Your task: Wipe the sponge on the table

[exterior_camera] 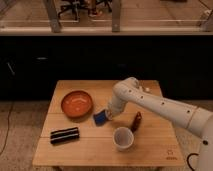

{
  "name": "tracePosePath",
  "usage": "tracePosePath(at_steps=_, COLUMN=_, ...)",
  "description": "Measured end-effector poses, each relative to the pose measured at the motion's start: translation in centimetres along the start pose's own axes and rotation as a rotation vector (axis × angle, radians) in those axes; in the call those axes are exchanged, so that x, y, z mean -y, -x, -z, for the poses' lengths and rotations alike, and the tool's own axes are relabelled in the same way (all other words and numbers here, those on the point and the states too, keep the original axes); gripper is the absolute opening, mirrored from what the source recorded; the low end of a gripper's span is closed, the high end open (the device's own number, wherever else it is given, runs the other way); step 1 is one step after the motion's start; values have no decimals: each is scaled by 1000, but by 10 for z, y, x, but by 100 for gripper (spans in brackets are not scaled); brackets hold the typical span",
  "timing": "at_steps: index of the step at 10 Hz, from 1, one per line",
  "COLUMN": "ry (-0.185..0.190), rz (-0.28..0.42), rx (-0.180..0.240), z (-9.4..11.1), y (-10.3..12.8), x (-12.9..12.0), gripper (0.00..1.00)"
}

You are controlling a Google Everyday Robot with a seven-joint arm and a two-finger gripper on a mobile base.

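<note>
Gripper [108, 115]: at the end of the white arm [160, 105], low over the middle of the table, set against the right side of the blue sponge [99, 118]; whether it is clamped on the sponge or merely against it cannot be told. Table [90, 150]: light wooden top of plain boards, with a small dark mark [171, 155] near its front right corner. Front row: a white cup [123, 138], upright, mouth open, right of centre; a black oblong block [64, 135] lying flat at the front left, well apart from the cup. Middle row: the sponge, tilted, at the table's centre, just beside the bowl's right rim; a slim brown object [136, 121] of unclear kind, just right of the gripper and just behind the cup. Rear left: an orange bowl [77, 104], round and shallow. The arm runs from the lower right edge of the view up across the table's right side, then bends down to the sponge. Floor [22, 130]: speckled, pale, with a thin cable [7, 130] trailing at the left. Behind the table: a long dark counter front [100, 60] spanning the view, topped by a pale ledge [100, 30]. Beyond the ledge: grey upright posts [52, 15] and the wheeled bases of office chairs [75, 7] on a lighter floor.
</note>
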Motion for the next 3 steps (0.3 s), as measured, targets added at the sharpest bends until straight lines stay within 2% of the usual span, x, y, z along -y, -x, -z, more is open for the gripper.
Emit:
tracePosePath(at_steps=2, ry=-11, rz=-16, rx=-12, z=4, y=-6, x=2, gripper=24)
tracePosePath(at_steps=3, ry=-14, rz=-18, rx=-18, z=5, y=-7, x=3, gripper=32)
